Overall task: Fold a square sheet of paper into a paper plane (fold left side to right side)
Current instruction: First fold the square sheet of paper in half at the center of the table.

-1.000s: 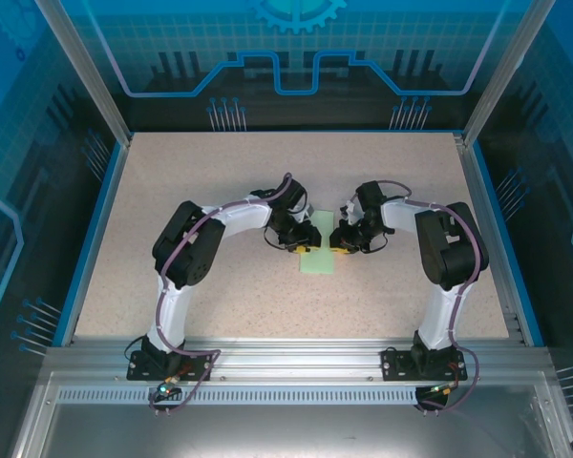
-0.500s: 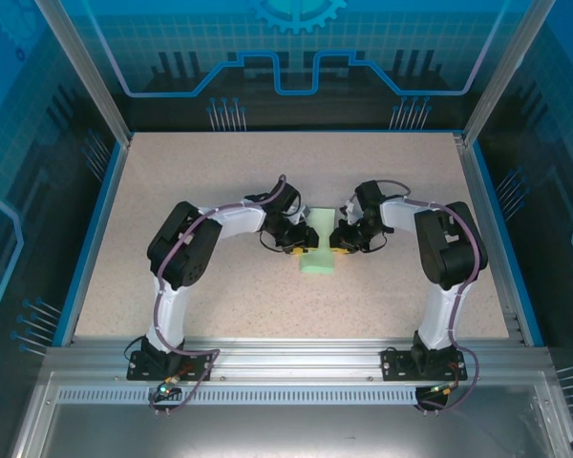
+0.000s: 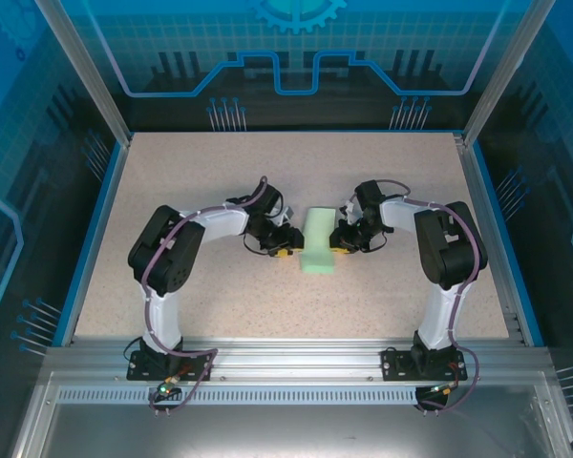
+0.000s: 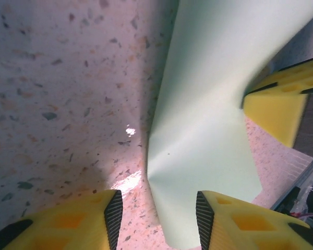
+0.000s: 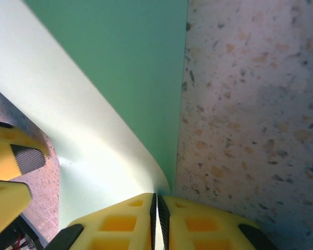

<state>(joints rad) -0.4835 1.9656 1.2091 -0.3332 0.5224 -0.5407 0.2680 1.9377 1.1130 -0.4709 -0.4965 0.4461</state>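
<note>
Left end effector (image 3: 285,250) farther left from paper (image 3: 317,240).

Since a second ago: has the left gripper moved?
Yes. The left gripper has pulled back left, off the sheet of paper and toward the table's left rail, with its jaws open. The right gripper stays pinched on the sheet's right edge.
</note>
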